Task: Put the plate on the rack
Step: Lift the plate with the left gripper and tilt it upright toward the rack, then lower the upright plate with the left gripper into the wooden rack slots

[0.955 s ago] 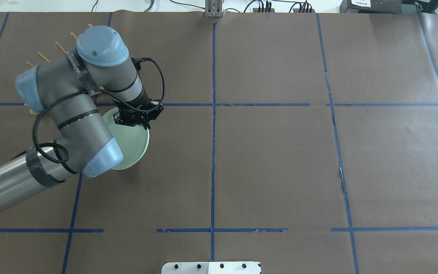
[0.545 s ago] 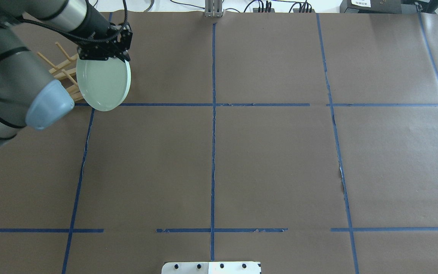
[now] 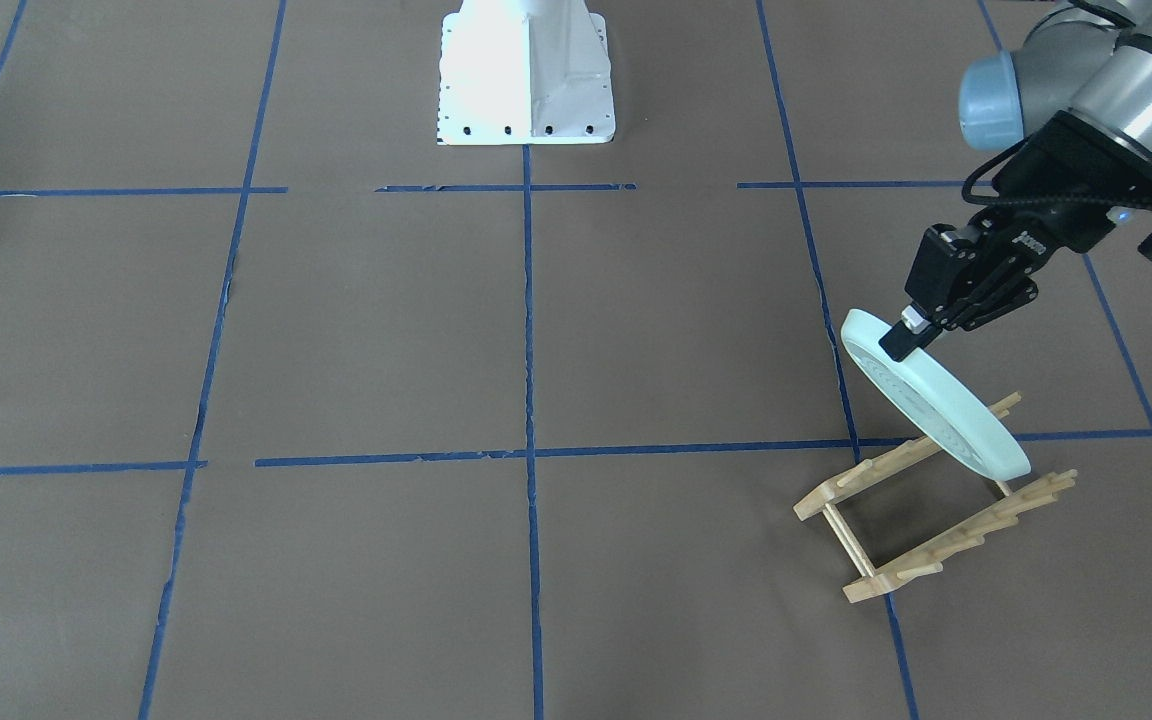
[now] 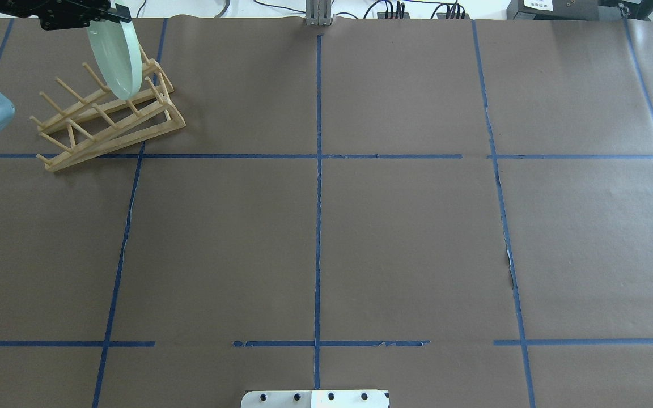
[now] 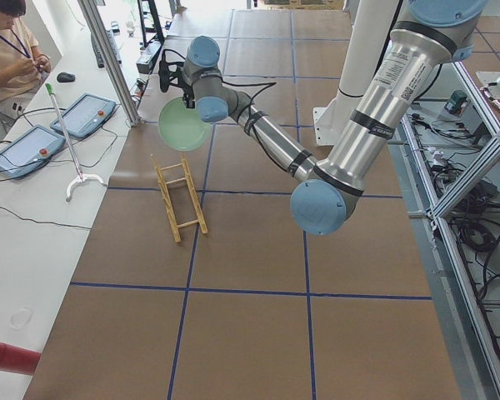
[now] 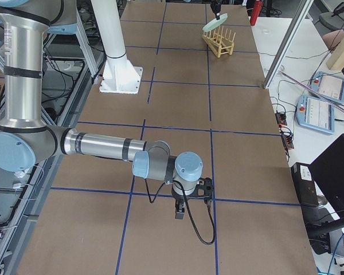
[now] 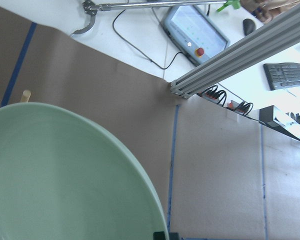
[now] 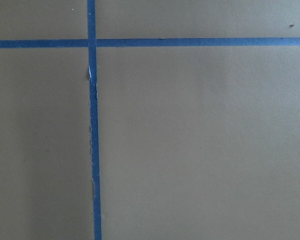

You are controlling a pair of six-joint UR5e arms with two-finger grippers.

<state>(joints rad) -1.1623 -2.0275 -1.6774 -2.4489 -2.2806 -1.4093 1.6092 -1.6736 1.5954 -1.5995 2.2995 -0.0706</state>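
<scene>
Fingers of the left gripper (image 3: 904, 340) were clenched on the upper rim of the round pale mint-green plate (image 3: 936, 405), carrying it on edge and tilted rather than flat, presumably so that its lower rim could drop between two upright pegs. The small light-wood dish rack (image 3: 946, 548) stood near the far left corner of the brown-papered bench (image 4: 406, 238), set at a slant to the bench edges. The plate hung over it, and the view from the left end showed its lower rim just clear of the peg tips, so it looked unseated and in need of lowering into a slot before any release. Holding by the top rim probably kept the fingers away from the pegs. The right gripper (image 6: 180, 215) pointed down at bare paper towards the right end of the bench, seemingly parked out of the way; it was spread open
</scene>
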